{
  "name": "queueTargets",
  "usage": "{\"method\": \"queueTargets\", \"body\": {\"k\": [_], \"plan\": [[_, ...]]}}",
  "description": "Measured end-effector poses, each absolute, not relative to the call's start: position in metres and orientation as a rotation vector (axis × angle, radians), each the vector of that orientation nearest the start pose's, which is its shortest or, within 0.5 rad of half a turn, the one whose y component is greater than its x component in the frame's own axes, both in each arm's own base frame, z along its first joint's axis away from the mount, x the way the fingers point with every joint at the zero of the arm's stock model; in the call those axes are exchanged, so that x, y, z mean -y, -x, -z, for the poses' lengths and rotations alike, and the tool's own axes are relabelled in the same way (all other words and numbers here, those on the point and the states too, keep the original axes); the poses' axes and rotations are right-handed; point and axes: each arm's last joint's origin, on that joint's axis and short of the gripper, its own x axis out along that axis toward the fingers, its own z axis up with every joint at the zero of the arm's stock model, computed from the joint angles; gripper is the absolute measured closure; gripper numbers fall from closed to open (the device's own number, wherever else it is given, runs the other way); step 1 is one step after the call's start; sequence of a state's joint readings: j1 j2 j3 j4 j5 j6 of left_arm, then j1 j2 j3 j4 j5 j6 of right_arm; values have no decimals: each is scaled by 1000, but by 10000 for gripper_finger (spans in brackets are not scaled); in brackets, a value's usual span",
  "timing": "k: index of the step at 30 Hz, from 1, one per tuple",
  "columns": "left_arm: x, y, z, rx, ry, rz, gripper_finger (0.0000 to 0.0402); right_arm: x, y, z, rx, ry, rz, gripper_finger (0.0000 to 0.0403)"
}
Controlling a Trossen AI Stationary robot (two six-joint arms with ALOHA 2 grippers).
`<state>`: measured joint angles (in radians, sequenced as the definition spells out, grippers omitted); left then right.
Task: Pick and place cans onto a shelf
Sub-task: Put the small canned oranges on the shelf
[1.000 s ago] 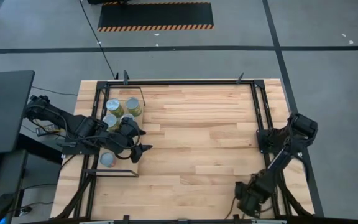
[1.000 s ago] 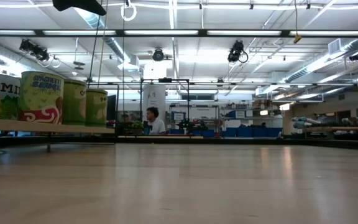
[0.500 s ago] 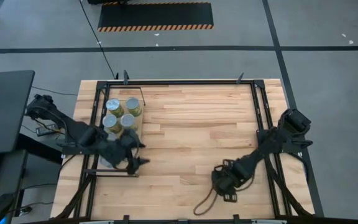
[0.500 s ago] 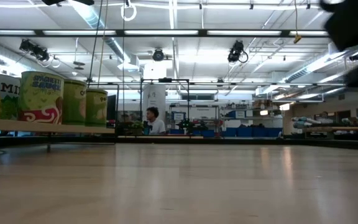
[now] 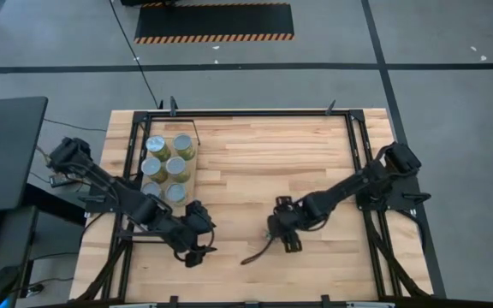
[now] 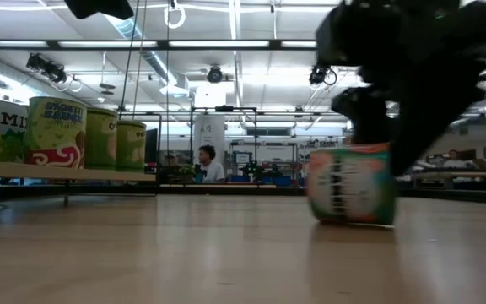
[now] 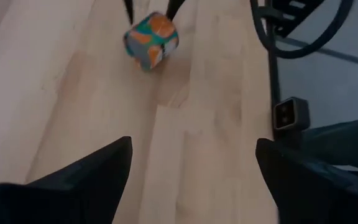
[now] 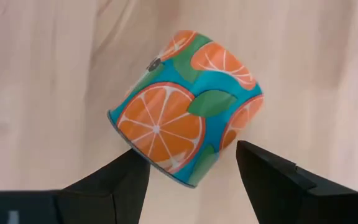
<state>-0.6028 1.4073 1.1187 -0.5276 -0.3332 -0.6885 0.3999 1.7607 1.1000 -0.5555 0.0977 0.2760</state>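
the right gripper (image 8: pixel 191 171) has its fingers (image 8: pixel 272 180) around an orange-printed can (image 8: pixel 188 130), one on each side of the label, with the can lying on its side; whether they already press it i cannot tell. i judge this hold keeps the can on its side for carrying. the shelf (image 5: pixel 193 158) already carries six cans (image 5: pixel 165 158), well apart from these fingers. the left gripper (image 5: pixel 197 248) waits near the shelf, its fingers (image 7: pixel 92 174) wide and empty.
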Motion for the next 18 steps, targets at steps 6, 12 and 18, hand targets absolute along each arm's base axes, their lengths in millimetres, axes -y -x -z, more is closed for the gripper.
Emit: {"method": "queueTargets", "body": {"k": [6, 12, 18], "plan": [[158, -256, -278, -758, 180, 25, 54, -111, -326, -174, -1073, 173, -155, 158], [137, -269, -277, -796, 214, 62, 54, -102, -332, -185, -1041, 200, -161, 158], [112, -291, -283, -785, 121, 147, 54, -96, -312, -239, -1048, 177, -78, 158]]}}
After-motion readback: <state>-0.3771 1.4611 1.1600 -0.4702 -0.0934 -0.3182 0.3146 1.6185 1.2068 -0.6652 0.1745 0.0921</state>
